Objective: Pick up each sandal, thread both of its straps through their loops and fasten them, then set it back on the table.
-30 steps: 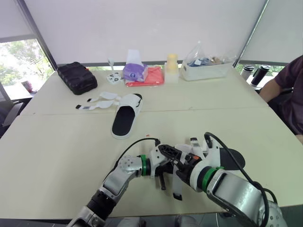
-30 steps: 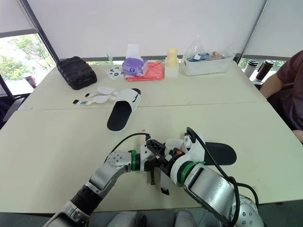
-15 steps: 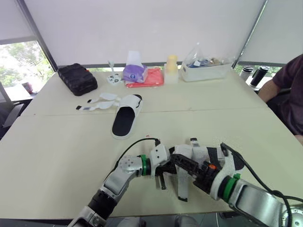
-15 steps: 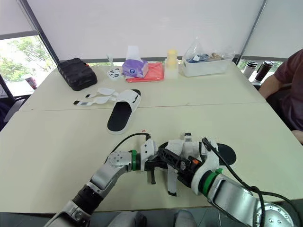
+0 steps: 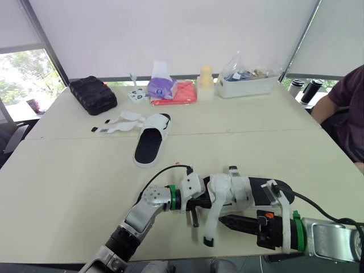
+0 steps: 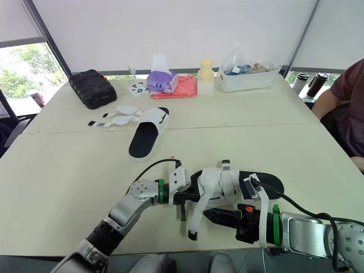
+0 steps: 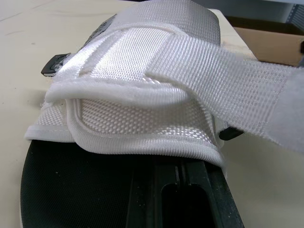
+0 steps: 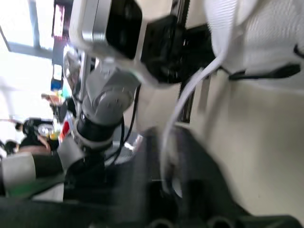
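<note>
Item 1: near sandal [image 5: 250, 190], lying along the table's [image 5: 68, 187] near edge, right of the middle. My left gripper [image 5: 195, 206] has its fingers clenched on the sole end, under the strap arch. I judge this is to pin the sandal while a strap is worked.

Item 2: loose strap [image 5: 209, 226], unfastened, trailing off the sandal toward the near edge.

Item 3: right gripper [image 5: 223, 219], low, just beside that strap. Whether it grips the strap I cannot tell.

Item 4: far sandal [image 5: 151, 142], left of the table's middle, straps lying open, untouched.

Change: half a second ago my right gripper lay over the sandal. Now it sits back toward the near edge, and the strap tail has swung left. Left gripper and sandal unchanged.
</note>
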Robot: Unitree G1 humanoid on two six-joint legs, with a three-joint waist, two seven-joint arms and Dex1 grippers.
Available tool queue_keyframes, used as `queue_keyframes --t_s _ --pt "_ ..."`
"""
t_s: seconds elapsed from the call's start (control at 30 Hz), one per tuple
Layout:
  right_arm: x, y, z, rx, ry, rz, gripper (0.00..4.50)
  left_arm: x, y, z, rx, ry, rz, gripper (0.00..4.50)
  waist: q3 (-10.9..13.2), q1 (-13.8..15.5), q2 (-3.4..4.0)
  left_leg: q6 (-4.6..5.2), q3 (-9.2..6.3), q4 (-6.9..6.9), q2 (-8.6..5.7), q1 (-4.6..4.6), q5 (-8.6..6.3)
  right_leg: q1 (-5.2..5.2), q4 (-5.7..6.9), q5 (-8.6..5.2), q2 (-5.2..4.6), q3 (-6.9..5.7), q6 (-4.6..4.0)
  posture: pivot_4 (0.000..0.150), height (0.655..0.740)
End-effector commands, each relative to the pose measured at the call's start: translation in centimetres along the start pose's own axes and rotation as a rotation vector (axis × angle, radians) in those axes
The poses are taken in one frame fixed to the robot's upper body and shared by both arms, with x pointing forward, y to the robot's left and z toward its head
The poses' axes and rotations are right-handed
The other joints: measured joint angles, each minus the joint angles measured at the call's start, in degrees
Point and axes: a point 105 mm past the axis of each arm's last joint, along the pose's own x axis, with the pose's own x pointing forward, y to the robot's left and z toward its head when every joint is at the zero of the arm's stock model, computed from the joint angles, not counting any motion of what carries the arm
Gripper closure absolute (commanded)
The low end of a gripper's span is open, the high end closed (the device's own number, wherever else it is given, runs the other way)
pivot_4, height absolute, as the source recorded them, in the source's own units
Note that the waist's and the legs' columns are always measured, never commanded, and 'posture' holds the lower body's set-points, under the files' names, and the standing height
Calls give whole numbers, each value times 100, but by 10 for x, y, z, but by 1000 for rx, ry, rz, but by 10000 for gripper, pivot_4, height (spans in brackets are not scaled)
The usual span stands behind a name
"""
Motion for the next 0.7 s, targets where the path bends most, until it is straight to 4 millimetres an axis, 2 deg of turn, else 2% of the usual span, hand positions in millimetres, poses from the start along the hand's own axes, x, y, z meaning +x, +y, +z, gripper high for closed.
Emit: queue_keyframes --t_s 0.03,0.3,0.33,0.37,0.57,0.7 --pt "2 1 4 -34 14 -27 44583 -8 4 -28 -59 115 33 45000 0 0 0 0 0 0 0 -1 0 -1 0 0 0 0 0 1500 7400" --pt "-1 8 6 -88 44 -15 44583 -9 6 -28 -56 120 40 45000 3 4 -3 0 0 -1 0 -5 0 -5 -1 3 -1 -2 7 1500 7400" --pt "-3 10 4 -92 55 -11 39277 -9 7 -28 -56 120 40 45000 3 7 -2 0 0 -1 0 -6 0 -6 -2 3 -1 -2 7 1500 7400" --pt "-4 11 2 -94 63 -7 36326 -9 7 -28 -56 120 40 45000 4 5 -4 0 0 -1 0 -7 0 -7 -2 3 -2 -2 7 1500 7400" --pt "-8 4 -5 -108 108 -88 7662 -8 7 -30 -67 119 38 45000 7 5 -9 -1 0 -1 1 -6 -1 -7 -3 0 -2 -3 4 1500 7400" --pt "-1 -3 -5 -138 94 -117 7662 -7 7 -30 -64 121 32 45000 12 6 -17 -1 0 -2 2 -6 -1 -6 -5 0 -2 -3 5 1500 7400"
